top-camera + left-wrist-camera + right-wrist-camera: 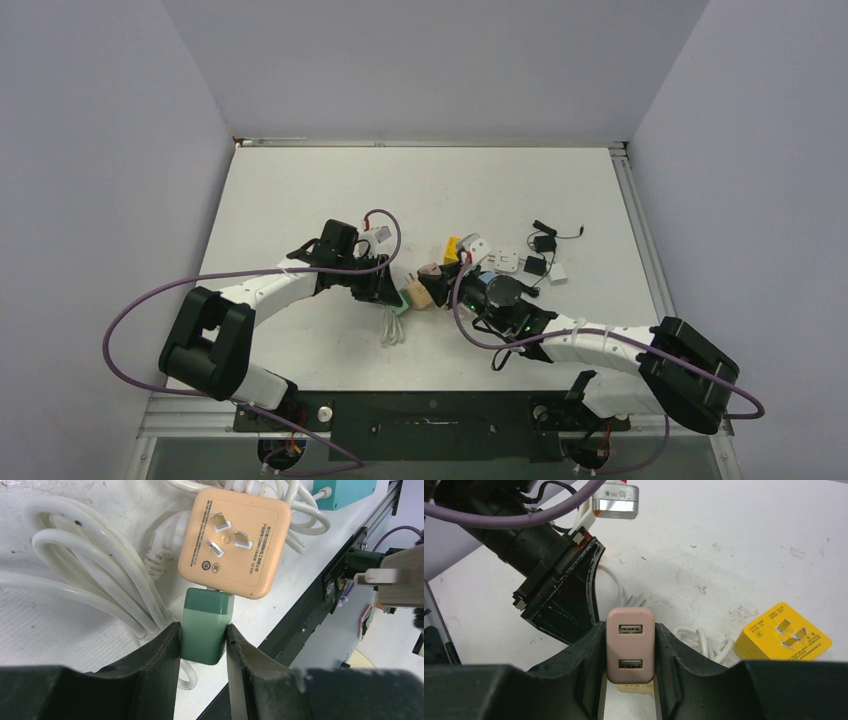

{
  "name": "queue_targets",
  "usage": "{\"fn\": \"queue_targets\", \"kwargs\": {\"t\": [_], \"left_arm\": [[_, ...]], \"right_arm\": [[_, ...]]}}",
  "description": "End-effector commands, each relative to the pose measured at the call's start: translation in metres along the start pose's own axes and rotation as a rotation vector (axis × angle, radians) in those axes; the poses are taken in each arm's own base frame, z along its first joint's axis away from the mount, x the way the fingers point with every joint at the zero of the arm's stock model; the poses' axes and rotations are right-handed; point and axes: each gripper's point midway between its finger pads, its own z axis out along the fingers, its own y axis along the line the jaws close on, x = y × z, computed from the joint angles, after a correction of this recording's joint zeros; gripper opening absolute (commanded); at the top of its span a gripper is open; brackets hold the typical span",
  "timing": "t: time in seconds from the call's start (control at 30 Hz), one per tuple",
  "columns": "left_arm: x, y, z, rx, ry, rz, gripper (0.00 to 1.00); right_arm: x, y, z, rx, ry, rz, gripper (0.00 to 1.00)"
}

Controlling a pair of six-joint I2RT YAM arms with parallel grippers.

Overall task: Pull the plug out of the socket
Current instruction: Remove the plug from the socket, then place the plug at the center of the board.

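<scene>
A green plug (205,615) is seated in the side of a peach socket cube (232,540), whose metal prongs face the left wrist camera. My left gripper (202,630) is shut on the green plug, one finger on each side. In the top view this gripper (395,293) sits at mid-table with the plug (410,297) and socket (425,292) at its tip. My right gripper (630,630) is shut on a pink USB charger (630,645) with two ports. A strip of peach shows just under the charger. From above, the right gripper (440,272) meets the socket from the right.
A coiled white cable (90,580) lies under and beside the socket. A yellow adapter cube (781,637) sits behind the right gripper. Small black and white adapters (540,243) lie farther right. The table's near edge (300,610) runs well away from the socket.
</scene>
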Motion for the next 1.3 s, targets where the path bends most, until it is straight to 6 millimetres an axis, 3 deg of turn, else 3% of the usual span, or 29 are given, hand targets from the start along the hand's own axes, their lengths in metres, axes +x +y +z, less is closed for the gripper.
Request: {"fn": "queue_targets", "kwargs": {"t": [0.0,0.1,0.17,0.27,0.43,0.6,0.87,1.0,1.27], "left_arm": [[-0.021,0.008,-0.009,-0.073,-0.079,0.046,0.0],[-0.023,0.002,-0.01,-0.052,-0.088,0.059,0.0],[-0.024,-0.001,-0.012,-0.039,-0.097,0.066,0.0],[-0.026,-0.006,-0.013,-0.016,-0.107,0.08,0.0],[-0.026,-0.01,-0.014,0.004,-0.108,0.083,0.0],[-0.026,-0.011,-0.014,0.008,-0.111,0.086,0.0],[-0.026,-0.012,-0.015,0.012,-0.108,0.086,0.0],[-0.027,-0.012,-0.016,0.007,-0.111,0.086,0.0],[-0.029,-0.014,-0.018,0.02,-0.12,0.09,0.0]], "right_arm": [[-0.023,-0.038,-0.006,0.249,-0.074,0.001,0.05],[-0.023,-0.087,-0.023,0.448,-0.089,0.077,0.05],[-0.023,-0.108,-0.033,0.516,-0.111,0.132,0.05],[-0.019,-0.131,-0.042,0.597,-0.109,0.168,0.06],[0.002,-0.159,-0.041,0.674,-0.035,0.228,0.09],[0.023,-0.174,-0.038,0.699,0.022,0.273,0.11],[0.045,-0.194,-0.034,0.73,0.104,0.333,0.28],[0.046,-0.197,-0.036,0.733,0.101,0.344,0.44],[0.033,-0.199,-0.044,0.746,0.07,0.31,0.62]]}}
